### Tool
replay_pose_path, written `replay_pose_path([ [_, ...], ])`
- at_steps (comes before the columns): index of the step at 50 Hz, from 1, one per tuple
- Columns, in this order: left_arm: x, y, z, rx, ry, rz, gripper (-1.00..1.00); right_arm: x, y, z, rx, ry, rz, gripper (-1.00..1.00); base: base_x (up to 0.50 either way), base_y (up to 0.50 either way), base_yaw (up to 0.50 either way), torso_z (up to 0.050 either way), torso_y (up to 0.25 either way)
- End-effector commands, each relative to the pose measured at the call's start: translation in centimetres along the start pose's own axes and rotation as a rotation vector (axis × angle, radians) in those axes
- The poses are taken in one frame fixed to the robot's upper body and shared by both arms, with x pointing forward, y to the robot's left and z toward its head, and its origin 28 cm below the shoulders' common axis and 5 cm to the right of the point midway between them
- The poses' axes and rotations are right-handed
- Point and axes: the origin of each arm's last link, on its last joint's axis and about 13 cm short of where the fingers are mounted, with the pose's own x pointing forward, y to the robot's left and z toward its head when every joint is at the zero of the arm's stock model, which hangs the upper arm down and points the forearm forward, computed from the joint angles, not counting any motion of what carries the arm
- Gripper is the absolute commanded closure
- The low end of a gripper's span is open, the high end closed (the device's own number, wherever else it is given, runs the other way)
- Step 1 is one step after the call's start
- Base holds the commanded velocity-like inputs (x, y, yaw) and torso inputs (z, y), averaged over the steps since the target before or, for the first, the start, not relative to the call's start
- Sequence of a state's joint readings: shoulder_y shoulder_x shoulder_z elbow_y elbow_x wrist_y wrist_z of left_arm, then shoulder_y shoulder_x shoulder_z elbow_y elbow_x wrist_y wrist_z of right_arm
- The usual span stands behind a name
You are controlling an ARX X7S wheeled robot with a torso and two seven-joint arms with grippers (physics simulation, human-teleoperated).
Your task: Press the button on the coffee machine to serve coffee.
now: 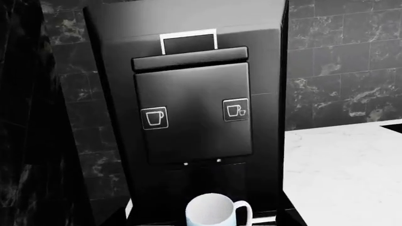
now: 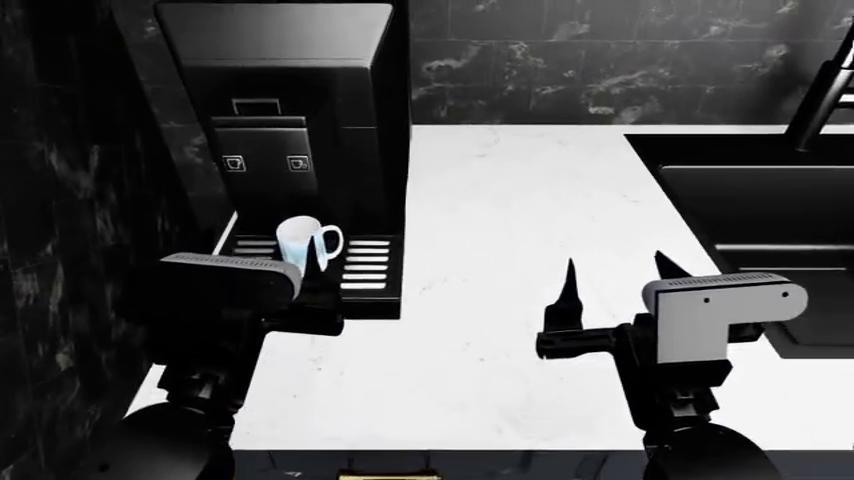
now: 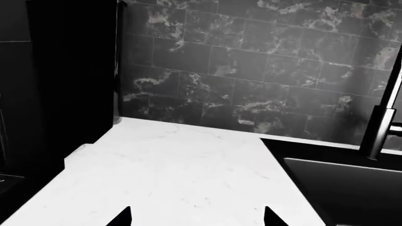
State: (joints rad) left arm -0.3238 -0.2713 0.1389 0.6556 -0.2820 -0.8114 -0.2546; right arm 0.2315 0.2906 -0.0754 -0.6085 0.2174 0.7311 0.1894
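The coffee machine [image 2: 287, 110] is a tall black box at the far left of the white counter, and it fills the left wrist view [image 1: 188, 94]. Its front panel bears a one-cup icon [image 1: 155, 117] and a two-cup icon [image 1: 236, 109]. A white mug [image 2: 304, 240] stands on the slotted drip tray [image 2: 367, 265] under the spouts. My left gripper [image 2: 274, 260] hovers just in front of the mug, apart from the panel. Only one fingertip [image 2: 316, 256] shows against the black. My right gripper [image 2: 618, 272] is open and empty above the counter's middle, and its tips show spread in the right wrist view [image 3: 197, 216].
A black sink [image 2: 747, 200] with a dark faucet [image 2: 827, 90] is set into the counter [image 2: 507, 220] at the right. A dark marble-tiled wall [image 2: 601, 60] runs behind, with a dark wall at the far left beside the machine.
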Motion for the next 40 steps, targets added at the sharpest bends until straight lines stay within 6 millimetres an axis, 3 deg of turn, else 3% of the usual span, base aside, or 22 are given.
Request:
replay_pose_path([
  [1,-0.1,-0.3,0.2,0.000,-0.006,-0.004,-1.00,0.0,0.0,-0.1,-0.001,0.005,0.007,-1.00,0.11,0.00,0.00,0.000,0.000],
  [15,-1.7,-0.2,2.2,0.009,-0.026,-0.016,-1.00,-0.1,-0.1,-0.8,0.022,0.017,-0.005,-1.00,0.03,0.00,0.00,0.000,0.001],
  [23,-2.2,-0.5,5.0,0.014,-0.059,-0.061,-1.00,0.1,0.2,-1.1,0.034,0.029,0.004,-1.00,0.00,0.00,0.00,0.000,0.000],
  [38,-1.2,-1.5,5.7,-0.004,-0.038,-0.108,-1.00,0.1,0.3,-1.3,0.044,0.036,0.004,-1.00,0.00,0.00,0.00,0.000,0.000],
  [39,-1.1,-1.5,5.7,-0.006,-0.036,-0.099,1.00,0.1,0.3,-1.3,0.045,0.036,0.004,-1.00,0.00,0.00,0.00,0.000,0.000],
  [40,-1.1,-1.5,5.9,-0.011,-0.036,-0.094,1.00,0.1,0.3,-1.3,0.045,0.037,0.003,-1.00,0.00,0.00,0.00,0.000,0.000],
])
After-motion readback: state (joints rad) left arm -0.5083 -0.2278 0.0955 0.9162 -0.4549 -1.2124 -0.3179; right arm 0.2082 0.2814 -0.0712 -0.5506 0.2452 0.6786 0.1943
